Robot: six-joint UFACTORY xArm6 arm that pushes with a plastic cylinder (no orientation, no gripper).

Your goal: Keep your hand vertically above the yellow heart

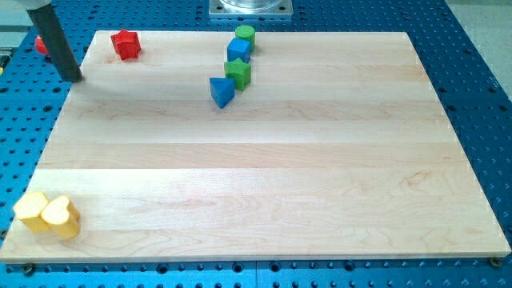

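The yellow heart [62, 216] lies at the board's bottom left corner, touching a second yellow block [31, 210] on its left. My tip [74, 78] is at the view's top left, at the board's left edge, far above the yellow heart in the view. A red star-like block [126, 44] lies just right of the rod. Another red block [41, 45] shows partly behind the rod, off the board.
Near the top middle stands a line of blocks: a green cylinder [245, 34], a blue block [238, 50], a green star-like block [238, 73] and a blue triangle [222, 91]. The wooden board [264, 176] rests on a blue perforated table.
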